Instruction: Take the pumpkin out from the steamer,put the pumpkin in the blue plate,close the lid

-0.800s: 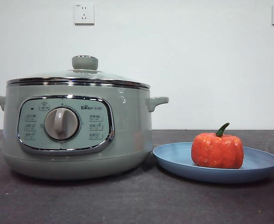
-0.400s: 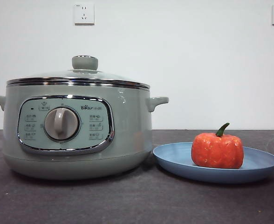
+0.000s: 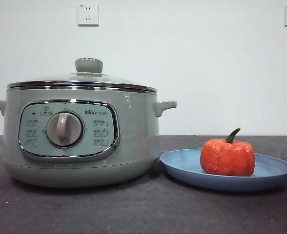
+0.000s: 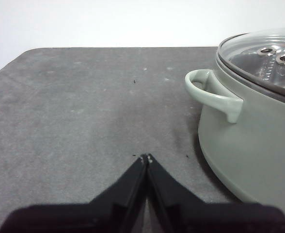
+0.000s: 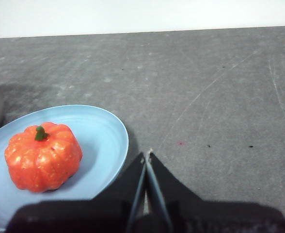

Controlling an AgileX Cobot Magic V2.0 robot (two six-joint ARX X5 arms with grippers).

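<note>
The sage-green steamer point(image 3: 80, 141) stands on the left of the table with its glass lid point(image 3: 82, 78) seated on the chrome rim. To its right the orange pumpkin point(image 3: 227, 157) sits upright in the blue plate point(image 3: 182, 165). No arm shows in the front view. My left gripper point(image 4: 146, 158) is shut and holds nothing, low over the bare mat beside the steamer's side handle point(image 4: 213, 94). Just past the rim of the blue plate point(image 5: 111, 141), my right gripper point(image 5: 147, 154) is shut and holds nothing, with the pumpkin point(image 5: 43, 156) a short way off.
The dark grey mat point(image 3: 143, 209) covers the table. A white wall with two sockets point(image 3: 88, 14) stands behind. Open mat lies beside the steamer point(image 4: 74, 111) and beyond the plate point(image 5: 215, 92).
</note>
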